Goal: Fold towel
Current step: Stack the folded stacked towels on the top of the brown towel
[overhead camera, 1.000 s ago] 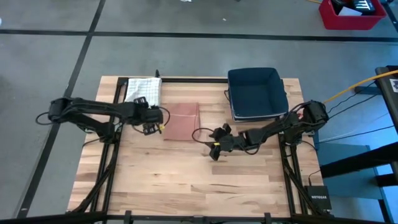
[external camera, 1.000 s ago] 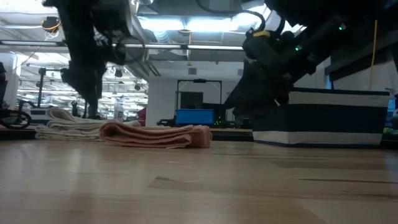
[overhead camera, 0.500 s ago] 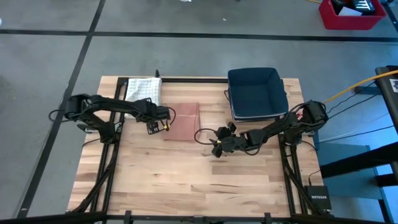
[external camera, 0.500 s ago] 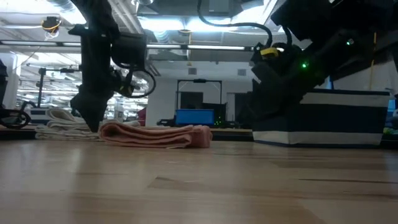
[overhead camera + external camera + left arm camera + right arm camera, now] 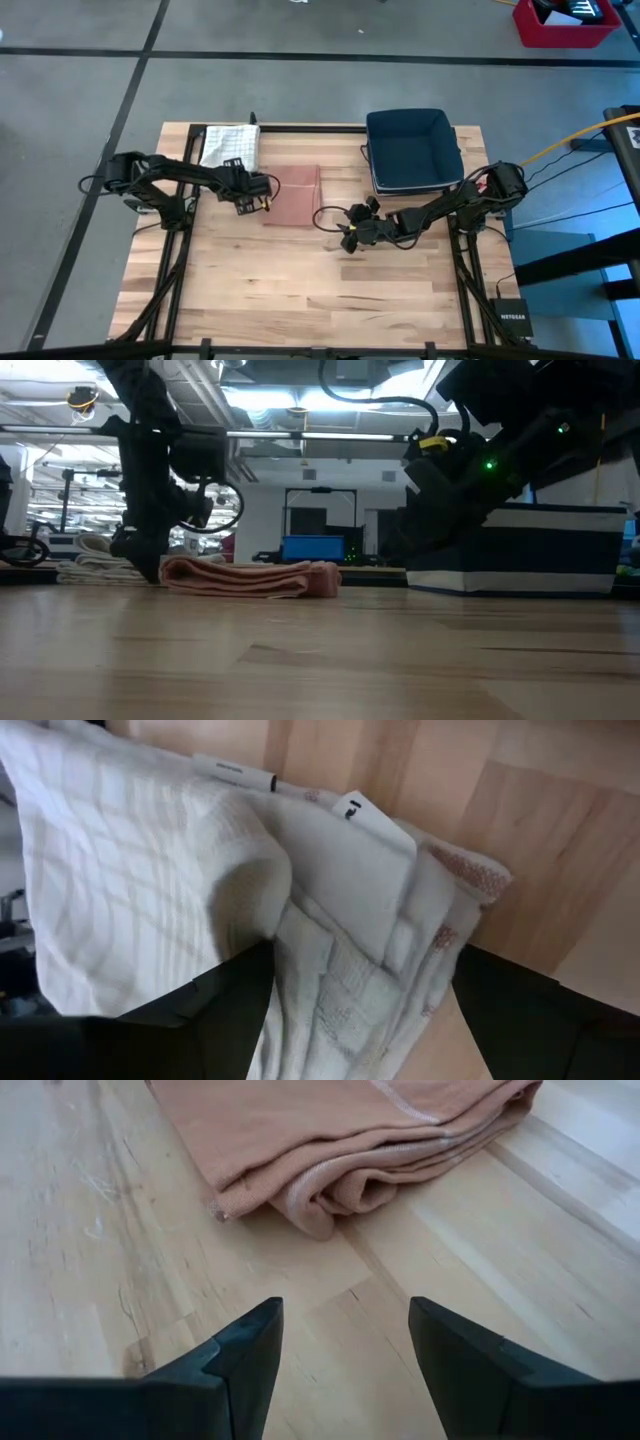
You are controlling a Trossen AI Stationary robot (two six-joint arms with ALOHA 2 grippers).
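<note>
Compared with a second ago, the left arm is now sitting pulled back toward the rear of the bench (image 5: 300, 290), its elbow shifted inward, and the left pincer (image 5: 246, 196) is hovering lower, between the white checked towel (image 5: 232, 145) and the pink towel (image 5: 293, 194); half a second ago it was slightly closer to the pink towel's edge. The right arm has drawn back a little from its earlier spot and is now holding the same pose as half a second ago. The two towels and the blue bin (image 5: 411, 150) are lying where they were.

The left pincer is standing wide apart, gripping nothing. In the left wrist view its two dark fingers (image 5: 225, 1010) are flanking the rumpled folds of the white checked towel (image 5: 200, 890), but whether they are touching the cloth cannot be told. In the low view the pincer (image 5: 140, 555) is hanging just beside the pink towel's (image 5: 250, 577) end, close above the bench.

The right pincer (image 5: 351, 228) is also spread and empty, poised over bare wood near the pink towel's front right corner. In the right wrist view its fingers (image 5: 245, 1350) are pointing toward the folded pink towel (image 5: 330, 1130), apart from it.

The pink towel is lying folded in a neat rectangle near the middle of the bench, the white one just behind and to its left.
</note>
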